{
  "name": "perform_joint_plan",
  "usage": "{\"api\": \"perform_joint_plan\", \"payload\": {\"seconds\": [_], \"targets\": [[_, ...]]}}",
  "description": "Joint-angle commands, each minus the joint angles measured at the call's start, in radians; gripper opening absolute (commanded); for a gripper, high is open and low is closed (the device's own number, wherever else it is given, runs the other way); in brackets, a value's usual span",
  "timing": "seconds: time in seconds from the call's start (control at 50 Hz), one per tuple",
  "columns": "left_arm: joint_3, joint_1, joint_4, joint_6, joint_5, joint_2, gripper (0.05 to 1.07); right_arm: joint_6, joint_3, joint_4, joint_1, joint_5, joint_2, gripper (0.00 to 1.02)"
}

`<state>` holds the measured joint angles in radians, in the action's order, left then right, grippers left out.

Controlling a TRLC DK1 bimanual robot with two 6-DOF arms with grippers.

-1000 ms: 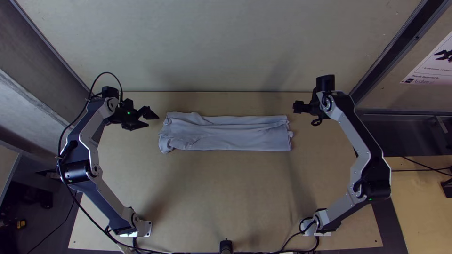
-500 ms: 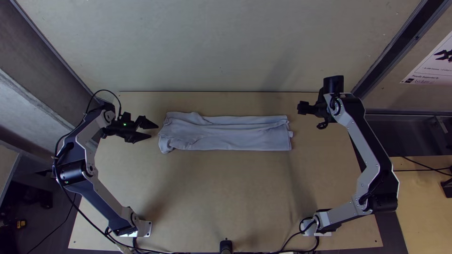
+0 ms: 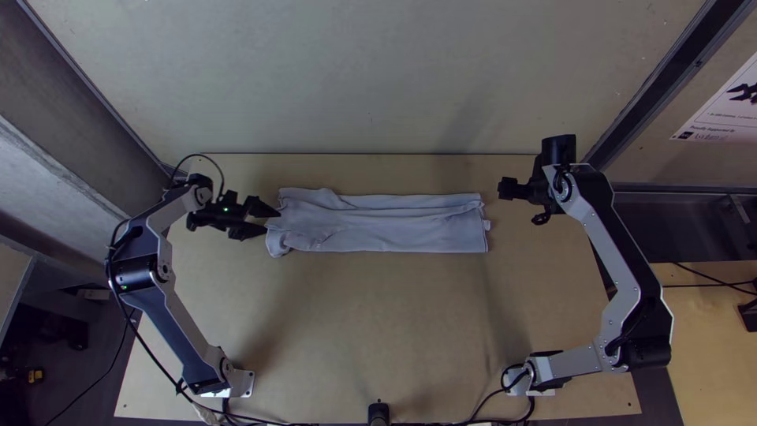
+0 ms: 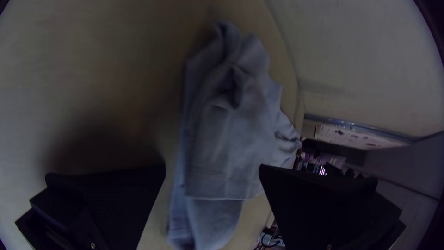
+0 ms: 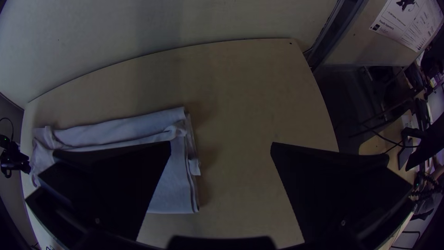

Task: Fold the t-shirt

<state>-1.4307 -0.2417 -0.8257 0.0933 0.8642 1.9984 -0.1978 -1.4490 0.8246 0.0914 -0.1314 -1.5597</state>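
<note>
Holding the left claw (image 3: 273, 222) at the left end of the t-shirt (image 3: 386, 233), with fingers spread wide and nothing clamped between them. Cannot tell whether touching the cloth or only just beside it. Next along, lying across the desk (image 3: 371, 331) in a long, narrow folded strip, with wrinkles and loose layers at the left end and a small bit poking out at the right. Farther right, keeping the right claw (image 5: 221, 143) near the strip's right end but apart from it, likewise parted and empty.

Looks set for a fold from the left end. Could catch just the top layer by closing too high, and so peel the strip apart. Could bunch the cloth by pushing in too low. Could also skew the fold by lifting one corner alone, or drag everything along for want of a hold at the right.
</note>
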Motion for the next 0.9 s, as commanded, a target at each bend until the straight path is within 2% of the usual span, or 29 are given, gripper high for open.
{"api": "perform_joint_plan", "payload": {"seconds": [0.0,0.24,0.44,0.52,0.56,0.7,0.78,0.88], "targets": [[0.019,0.067,-0.001,-0.003,-0.017,0.053,1.03,-0.012,0.027,0.002,0.004,0.003,0.024,0.99],[0.036,0.173,0.077,0.079,-0.044,0.060,1.03,-0.012,0.030,0.002,0.001,0.003,0.030,0.99],[0.053,0.254,0.151,0.158,-0.105,0.062,1.03,-0.015,0.072,0.002,0.005,0.003,0.049,0.99],[0.053,0.283,0.181,0.200,-0.165,0.063,1.01,-0.017,0.087,0.002,0.005,0.003,0.056,0.99],[0.050,0.295,0.200,0.227,-0.209,0.066,0.93,-0.017,0.098,0.002,0.007,0.003,0.061,0.99],[0.049,0.320,0.237,0.302,-0.320,0.063,0.34,-0.028,0.122,0.001,0.008,0.003,0.076,0.99],[0.052,0.324,0.249,0.307,-0.376,0.053,0.08,-0.029,0.131,-0.001,0.008,0.003,0.089,0.99],[0.062,0.321,0.257,0.301,-0.409,0.019,0.08,-0.034,0.144,-0.008,0.008,0.003,0.104,0.99]]}}
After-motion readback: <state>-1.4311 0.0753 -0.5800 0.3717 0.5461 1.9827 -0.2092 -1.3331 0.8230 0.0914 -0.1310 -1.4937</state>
